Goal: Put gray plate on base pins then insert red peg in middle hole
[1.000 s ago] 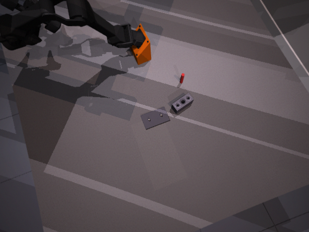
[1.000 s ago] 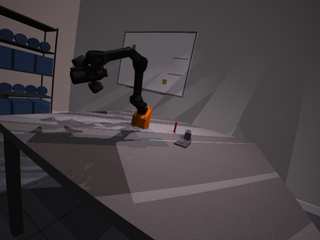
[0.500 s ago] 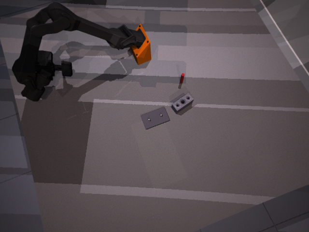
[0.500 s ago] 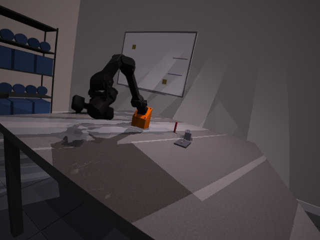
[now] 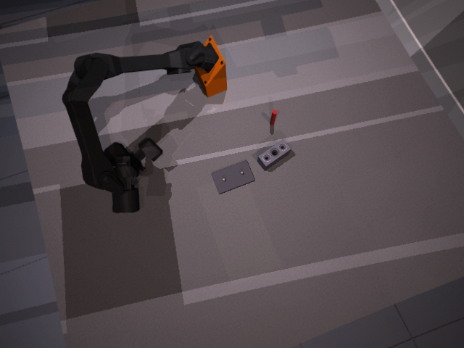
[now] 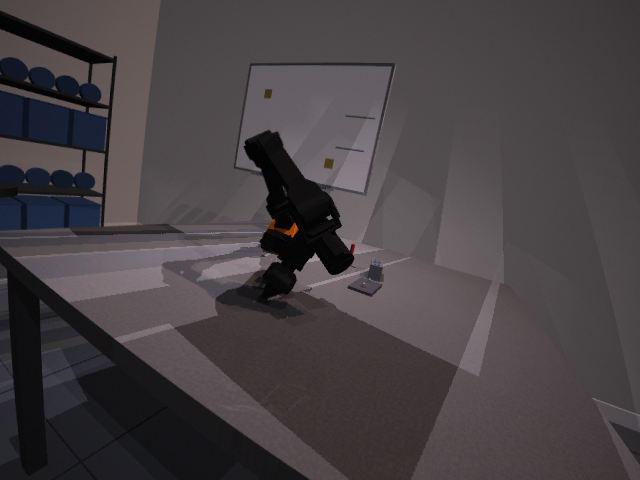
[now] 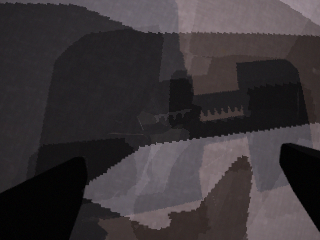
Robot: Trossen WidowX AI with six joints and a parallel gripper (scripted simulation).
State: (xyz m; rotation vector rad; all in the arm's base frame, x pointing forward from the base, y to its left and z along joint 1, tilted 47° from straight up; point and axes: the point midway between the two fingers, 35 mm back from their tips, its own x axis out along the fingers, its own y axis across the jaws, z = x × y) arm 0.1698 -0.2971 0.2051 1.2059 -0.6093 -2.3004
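Note:
The base (image 5: 233, 183) (image 6: 364, 290) lies flat, with two small pale pins on top. The gray plate (image 5: 270, 159) (image 6: 375, 272), a block with three holes in its top, sits on the table just beyond the base, apart from it. The red peg (image 5: 273, 118) (image 6: 352, 249) stands upright and alone behind the plate. In the wrist view my gripper (image 7: 184, 160) is open and empty, its two black fingers wide apart above bare table. In the top view the folded arm holds it well left of the base; its fingertips are hard to make out there.
The orange arm mount (image 5: 216, 84) (image 6: 281, 227) stands up and left of the peg in the top view. The arm's dark shadow falls across the tabletop (image 5: 318, 209) (image 6: 206, 361) around the gripper. A whiteboard (image 6: 310, 118) and a shelf rack stand in the background.

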